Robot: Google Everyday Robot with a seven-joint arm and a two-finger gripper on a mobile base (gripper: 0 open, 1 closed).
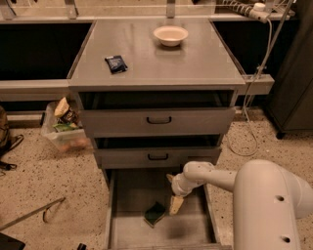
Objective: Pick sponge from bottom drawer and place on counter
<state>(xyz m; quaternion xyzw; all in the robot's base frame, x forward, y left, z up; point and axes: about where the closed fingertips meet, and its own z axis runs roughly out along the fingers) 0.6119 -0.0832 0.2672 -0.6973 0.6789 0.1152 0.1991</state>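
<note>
Lab or workshop: grey drawer cabinet [156, 122], speckled floor [39, 180], power strip [248, 10], trailing cable [254, 93], clutter bin [62, 133]; gripper [176, 204] inside bottom drawer [129, 190].

A smooth white rounded arm shell [266, 195] (two small dark holes) narrows to a tan claw [174, 196] over the bottom drawer [131, 191].

Cream tool [174, 199] above grey drawer [131, 193], green sponge [155, 213]
</note>
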